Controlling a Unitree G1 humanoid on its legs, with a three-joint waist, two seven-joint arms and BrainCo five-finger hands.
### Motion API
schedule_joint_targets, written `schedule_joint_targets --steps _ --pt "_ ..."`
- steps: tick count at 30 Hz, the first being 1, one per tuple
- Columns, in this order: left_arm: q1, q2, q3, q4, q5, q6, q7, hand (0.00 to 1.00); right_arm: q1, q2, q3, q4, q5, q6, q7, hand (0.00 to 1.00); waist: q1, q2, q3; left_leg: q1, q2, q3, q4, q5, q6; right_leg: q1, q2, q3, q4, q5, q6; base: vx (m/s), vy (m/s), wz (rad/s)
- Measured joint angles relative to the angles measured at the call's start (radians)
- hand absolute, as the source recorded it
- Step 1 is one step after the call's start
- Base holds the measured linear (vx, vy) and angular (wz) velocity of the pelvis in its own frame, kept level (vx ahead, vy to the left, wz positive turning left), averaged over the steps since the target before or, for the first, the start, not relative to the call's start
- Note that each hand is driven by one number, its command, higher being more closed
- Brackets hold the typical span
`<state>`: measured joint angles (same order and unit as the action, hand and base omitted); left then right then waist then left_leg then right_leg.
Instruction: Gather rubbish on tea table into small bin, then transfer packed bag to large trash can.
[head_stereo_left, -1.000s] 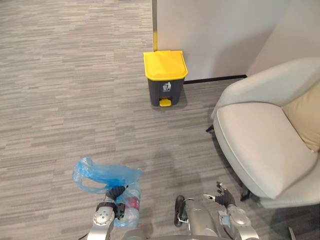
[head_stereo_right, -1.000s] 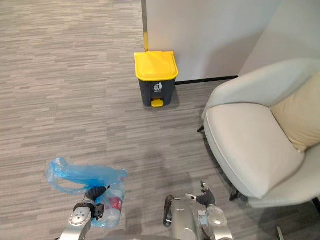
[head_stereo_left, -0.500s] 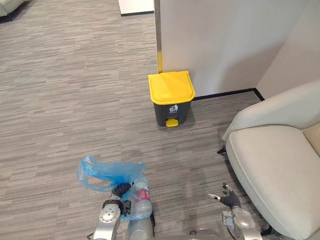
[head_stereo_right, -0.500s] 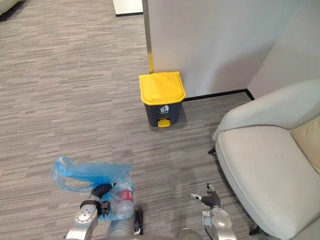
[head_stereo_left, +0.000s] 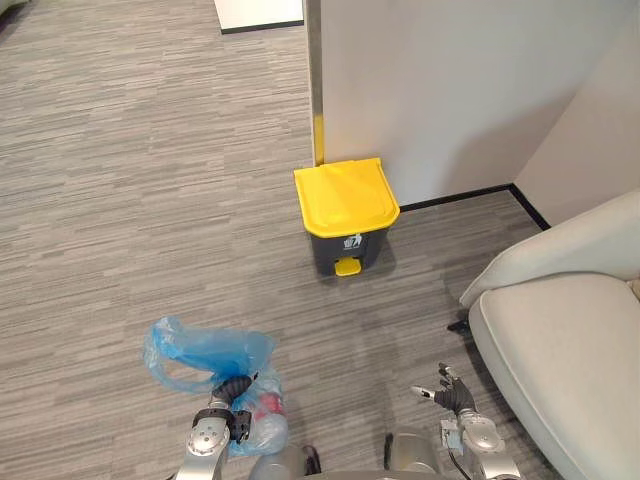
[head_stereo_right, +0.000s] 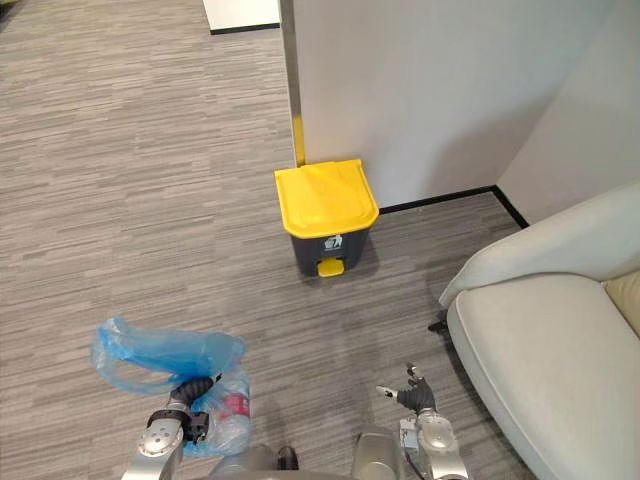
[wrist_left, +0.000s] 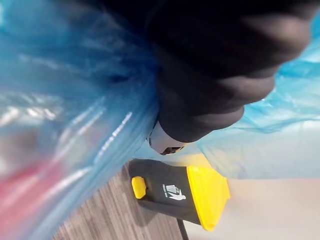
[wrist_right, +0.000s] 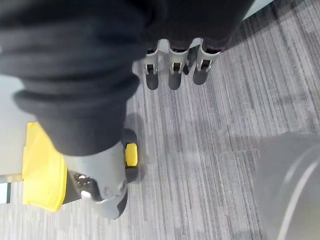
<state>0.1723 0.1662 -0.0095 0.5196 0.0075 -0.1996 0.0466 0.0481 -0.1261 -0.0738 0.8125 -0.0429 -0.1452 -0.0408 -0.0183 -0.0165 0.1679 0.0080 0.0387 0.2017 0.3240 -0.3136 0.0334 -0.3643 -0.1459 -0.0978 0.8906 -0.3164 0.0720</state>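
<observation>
My left robot hand (head_stereo_left: 232, 386) clutches the blue rubbish bag (head_stereo_left: 200, 348) by its neck, fingers hidden in its wrist view. Beyond stands the yellow-lidded pedal bin (head_stereo_left: 345, 195). My right robot hand (wrist_right: 174, 70) hangs slack-fingered, empty.

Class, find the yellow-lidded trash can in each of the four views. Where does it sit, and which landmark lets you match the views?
Left eye view: trash can near the centre, against the white wall.
Right eye view: trash can near the centre, against the same wall.
Left wrist view: trash can seen past the blue bag.
Right wrist view: trash can partly behind the right hand.
Shared landmark: the yellow pedal on its front.
</observation>
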Motion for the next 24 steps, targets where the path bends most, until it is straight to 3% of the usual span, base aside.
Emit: schedule_joint_targets --steps 1,3,4,5,8,10,12,15,16,19,21,22,23,24 --pt "0.000 -0.001 0.001 0.001 0.000 0.000 0.000 1.00 0.001 0.000 0.002 0.000 0.001 0.000 0.000 0.00 -0.006 0.002 0.002 0.030 0.019 -0.005 -0.015 -0.003 -0.005 -0.045 0.028 -0.028 -0.113 0.004 -0.009 0.46 -0.199 0.24" --pt "0.002 0.006 0.001 0.001 0.000 -0.001 -0.002 1.00 0.012 -0.001 0.005 0.002 0.001 0.000 0.000 0.00 -0.018 -0.012 -0.007 0.075 0.031 -0.020 -0.031 -0.023 -0.055 -0.052 0.050 -0.055 -0.401 0.138 -0.024 0.48 -0.213 0.32" --pt "-0.012 -0.009 0.000 0.029 0.000 0.001 -0.002 1.00 0.019 -0.023 0.009 0.023 0.001 0.001 0.000 0.00 -0.020 0.013 -0.004 0.103 0.055 -0.056 -0.038 -0.046 -0.090 -0.022 0.070 -0.084 -0.434 0.266 -0.094 0.58 -0.230 0.08" --pt "-0.017 -0.009 0.000 0.032 0.000 -0.001 -0.005 1.00 0.004 -0.031 0.007 0.029 0.001 0.003 -0.001 0.00 -0.012 0.032 -0.012 0.102 0.079 -0.067 -0.043 -0.023 -0.102 -0.022 0.098 -0.087 -0.434 0.248 -0.113 0.56 -0.230 0.02" --pt "-0.047 -0.012 -0.001 0.037 0.002 -0.002 -0.006 1.00 -0.001 -0.029 -0.008 0.023 0.001 0.002 -0.001 0.00 -0.020 0.038 -0.009 0.089 0.102 -0.100 0.029 0.031 -0.150 0.012 0.105 -0.118 -0.422 0.183 -0.131 0.38 -0.192 0.18" --pt "-0.048 -0.038 0.002 0.035 0.002 -0.002 -0.008 1.00 0.031 -0.018 -0.004 -0.008 0.001 0.003 -0.001 0.00 -0.011 0.045 -0.002 -0.011 0.163 -0.136 0.374 0.111 -0.197 0.158 0.141 -0.138 -0.507 0.158 -0.146 0.37 -0.186 0.24" --pt "-0.031 -0.046 0.002 0.014 0.002 -0.002 -0.011 1.00 0.058 -0.004 -0.004 -0.052 0.003 0.001 -0.002 0.00 0.006 0.045 0.001 -0.112 0.219 -0.109 0.625 0.100 -0.182 0.258 0.167 -0.135 -0.564 0.144 -0.161 0.29 -0.100 -0.10" --pt "-0.017 -0.047 0.001 0.000 0.001 -0.002 -0.022 1.00 0.050 0.002 -0.005 -0.057 0.005 0.001 -0.004 0.00 0.025 0.038 -0.001 -0.235 0.234 -0.062 0.669 0.068 -0.126 0.329 0.173 -0.118 -0.620 0.123 -0.164 0.22 -0.018 -0.14" --pt "-0.020 -0.047 0.003 -0.001 0.001 -0.002 -0.022 1.00 0.050 0.001 -0.009 -0.055 0.007 0.001 -0.003 0.00 0.036 0.037 0.000 -0.271 0.223 -0.052 0.595 0.054 -0.103 0.358 0.172 -0.108 -0.643 0.125 -0.161 0.26 0.087 -0.18" --pt "-0.022 -0.047 0.005 0.001 0.001 -0.002 -0.023 1.00 0.038 0.004 -0.018 -0.052 0.015 0.002 -0.004 0.00 0.038 0.036 0.005 -0.291 0.157 -0.055 0.279 0.057 -0.095 0.392 0.143 -0.095 -0.648 0.119 -0.122 0.30 0.165 -0.12" --pt "-0.026 -0.048 0.004 0.003 0.001 -0.002 -0.022 1.00 0.028 0.002 -0.043 -0.049 0.015 0.001 -0.006 0.00 0.038 0.038 0.006 -0.284 0.117 -0.066 0.079 0.126 -0.111 0.403 0.125 -0.077 -0.646 0.100 -0.084 0.27 0.226 -0.24" --pt "-0.025 -0.047 0.007 0.013 0.000 -0.002 -0.021 1.00 0.025 -0.005 -0.048 -0.034 0.016 0.001 -0.008 0.00 0.043 0.053 0.005 -0.253 0.114 -0.057 0.022 0.268 -0.064 0.411 0.126 -0.047 -0.634 0.079 -0.050 0.26 0.241 -0.29" --pt "-0.031 -0.042 0.013 0.035 0.000 0.000 -0.020 1.00 0.015 0.003 -0.042 -0.020 0.015 0.003 -0.008 0.00 0.043 0.024 -0.003 -0.240 0.082 -0.041 0.021 0.256 -0.053 0.411 0.100 -0.021 -0.627 0.069 -0.034 0.26 0.240 -0.21" --pt "-0.035 -0.032 0.016 0.036 0.000 0.000 -0.020 1.00 0.018 0.004 -0.043 -0.021 0.015 0.001 -0.008 0.00 0.040 0.014 -0.005 -0.240 0.068 -0.036 0.022 0.244 -0.046 0.410 0.086 -0.011 -0.624 0.057 -0.024 0.25 0.245 0.03"
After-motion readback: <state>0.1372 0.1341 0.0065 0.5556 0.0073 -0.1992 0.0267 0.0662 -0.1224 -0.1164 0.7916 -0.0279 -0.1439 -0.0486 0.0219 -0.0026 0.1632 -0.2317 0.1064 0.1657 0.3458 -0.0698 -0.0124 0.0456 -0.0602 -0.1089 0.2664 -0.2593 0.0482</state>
